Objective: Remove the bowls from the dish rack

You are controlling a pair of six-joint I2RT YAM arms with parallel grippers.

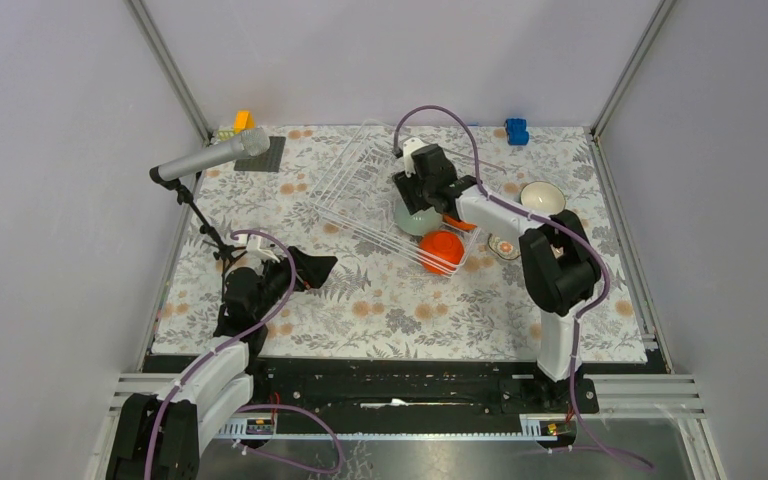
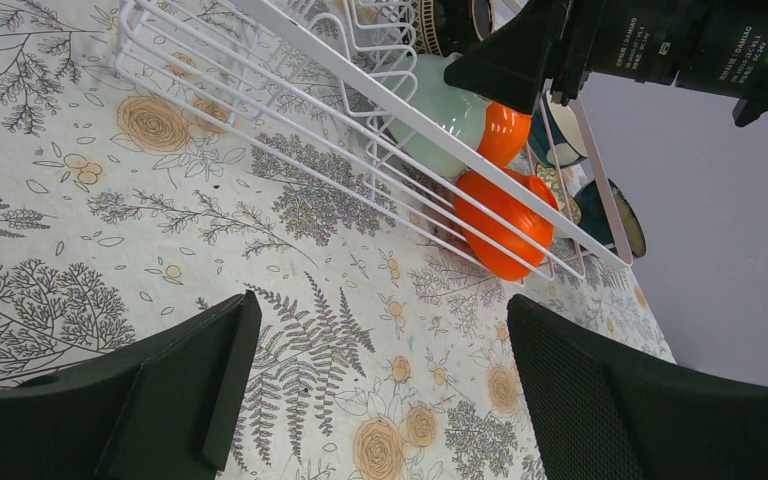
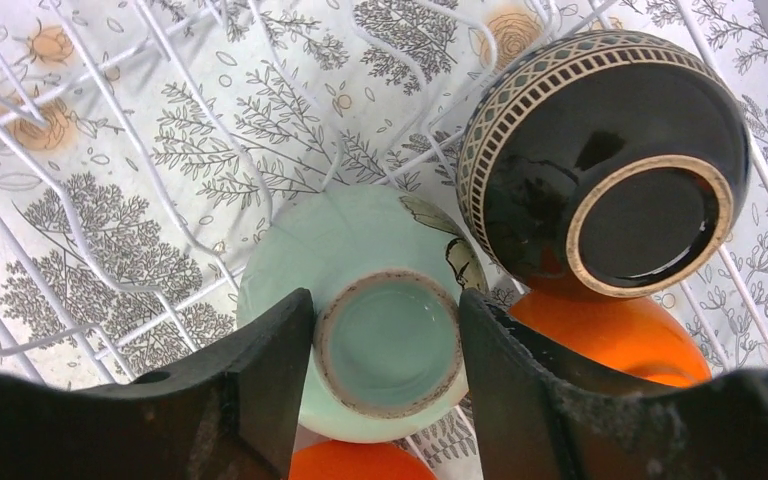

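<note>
The white wire dish rack [image 1: 360, 185] lies mid-table; it also shows in the left wrist view [image 2: 260, 110]. My right gripper [image 3: 388, 345] reaches into it, fingers pressed on both sides of the foot ring of an upside-down mint green bowl [image 3: 360, 250]. A dark brown bowl [image 3: 610, 160] lies upside down beside it, over an orange bowl [image 3: 620, 335]. A second orange bowl [image 1: 442, 248] sits at the rack's near corner. A white bowl [image 1: 541, 197] and a dark teal bowl [image 1: 505, 245] stand on the table to the right. My left gripper [image 2: 380, 370] is open and empty, left of the rack.
A microphone on a stand [image 1: 210, 160] leans over the table's left side. A dark grey mat [image 1: 260, 155] and orange and yellow blocks [image 1: 243, 120] sit at the back left, and a blue block [image 1: 516, 130] at the back right. Grey walls enclose the table.
</note>
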